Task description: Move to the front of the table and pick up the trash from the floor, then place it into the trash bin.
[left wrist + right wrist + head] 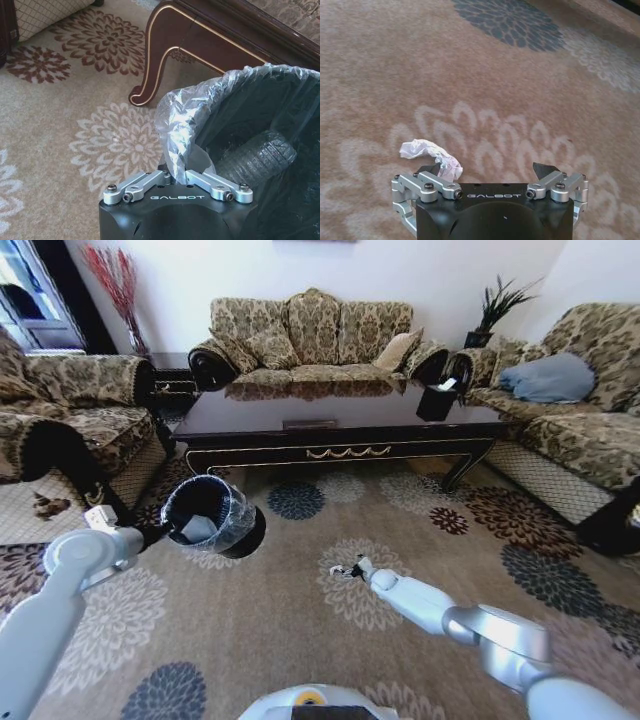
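At the left of the head view, the left hand [178,176] is clamped on the clear liner at the rim of the black trash bin [205,515], which hangs tilted above the patterned carpet [290,630], its mouth turned up toward the camera. Inside the bin lie a clear ribbed plastic bottle [257,157] and a pale piece of litter. Behind, across the upper middle of the frame, stands the glossy dark worktop [330,415]; one curved gold-lined leg is just beside the bin. Lower centre, the right hand [490,172] is low over a pale carpet flower, fingers apart, a crumpled white tissue [430,155] on the floor against its left finger [427,182].
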`<state>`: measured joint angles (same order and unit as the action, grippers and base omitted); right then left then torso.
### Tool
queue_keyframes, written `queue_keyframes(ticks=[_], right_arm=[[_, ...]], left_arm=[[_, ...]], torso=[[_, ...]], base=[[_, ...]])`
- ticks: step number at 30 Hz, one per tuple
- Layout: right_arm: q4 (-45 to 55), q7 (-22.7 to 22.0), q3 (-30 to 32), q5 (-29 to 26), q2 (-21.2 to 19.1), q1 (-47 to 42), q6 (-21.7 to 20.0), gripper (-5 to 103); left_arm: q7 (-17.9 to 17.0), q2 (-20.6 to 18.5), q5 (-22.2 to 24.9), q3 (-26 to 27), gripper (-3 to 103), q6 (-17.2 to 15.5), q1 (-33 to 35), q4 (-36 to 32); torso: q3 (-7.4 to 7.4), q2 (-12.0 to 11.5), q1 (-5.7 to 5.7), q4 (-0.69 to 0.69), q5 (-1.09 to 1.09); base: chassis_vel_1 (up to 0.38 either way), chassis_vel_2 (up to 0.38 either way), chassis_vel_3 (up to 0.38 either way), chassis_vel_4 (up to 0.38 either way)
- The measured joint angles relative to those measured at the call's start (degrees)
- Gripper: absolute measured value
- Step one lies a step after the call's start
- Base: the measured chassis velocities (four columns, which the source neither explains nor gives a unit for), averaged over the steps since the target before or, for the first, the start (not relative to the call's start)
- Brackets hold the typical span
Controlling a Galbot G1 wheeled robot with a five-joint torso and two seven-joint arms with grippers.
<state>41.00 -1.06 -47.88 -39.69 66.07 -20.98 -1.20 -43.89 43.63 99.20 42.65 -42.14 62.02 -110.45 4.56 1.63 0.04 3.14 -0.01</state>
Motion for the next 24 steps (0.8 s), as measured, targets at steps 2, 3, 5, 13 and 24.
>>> queue_keyframes(ticks=[2,3,5,13,24], right_arm=[[-0.1,0.0,-0.1,0.1,0.2,0.0,0.0,100],[-0.3,0.0,-0.2,0.2,0.5,-0.1,0.0,100],[-0.4,0.1,-0.2,0.3,0.8,-0.3,0.0,100],[0.2,0.5,-0.6,0.3,0.7,-0.6,-0.1,102],[-0.7,2.3,-0.4,0.2,1.4,-0.5,-0.2,64]], left_arm=[[0.1,-0.2,0.0,0.0,0,0.0,-0.1,0.0],[0.1,-0.3,0.0,0.0,0,0.0,-0.2,0.0],[0.2,-0.6,0.0,0.0,0,0.0,-0.2,0.0],[0.4,-0.8,-0.1,-0.2,0,0.0,-0.4,0.3],[0.9,-0.8,-0.9,-0.6,0,0.0,-0.6,0.5]], torso=[[0.0,0.0,0.0,0.01,0.01],[0.0,0.0,0.0,0.01,0.01],[0.0,0.0,0.0,0.0,0.01],[0.0,0.0,0.0,0.02,0.0],[0.0,0.0,0.0,0.0,0.01]], base=[[0.0,0.0,0.0,0.0],[0.0,0.0,0.0,0.0],[0.0,0.0,0.0,0.0],[0.0,0.0,0.0,0.0],[0.0,0.0,0.0,0.0]])
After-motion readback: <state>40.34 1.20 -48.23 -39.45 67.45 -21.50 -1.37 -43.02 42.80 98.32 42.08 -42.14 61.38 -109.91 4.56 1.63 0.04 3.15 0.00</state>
